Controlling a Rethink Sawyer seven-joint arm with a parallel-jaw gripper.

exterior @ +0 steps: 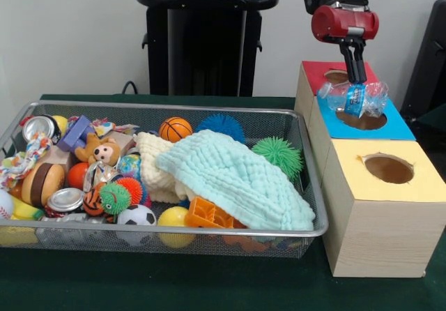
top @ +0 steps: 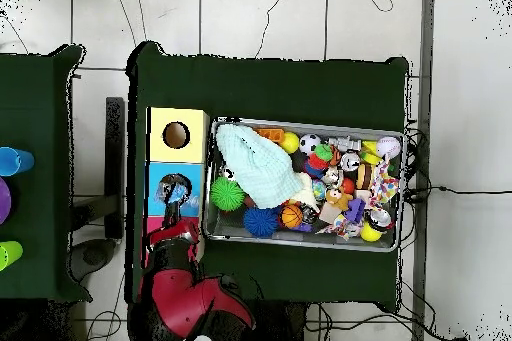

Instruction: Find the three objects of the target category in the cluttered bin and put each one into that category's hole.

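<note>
A crushed clear plastic bottle (exterior: 362, 99) with a blue label hangs just above the round hole (exterior: 362, 121) of the blue-topped box (exterior: 398, 127). My gripper (exterior: 356, 79) is shut on the bottle from above, its black fingers pinching the bottle's middle. From overhead the bottle (top: 177, 193) lies over the blue box (top: 160, 179), and the red arm (top: 190, 292) reaches up to it. The wire bin (exterior: 160, 106) holds mixed clutter, including silver cans (exterior: 65, 199) at the left.
A red-topped box (exterior: 317, 70) stands behind the blue one and a yellow-topped box (exterior: 418, 185) with its own hole in front. In the bin, a pale green cloth (exterior: 237, 178) covers some items; balls, a plush monkey (exterior: 101, 150) and toys lie around it.
</note>
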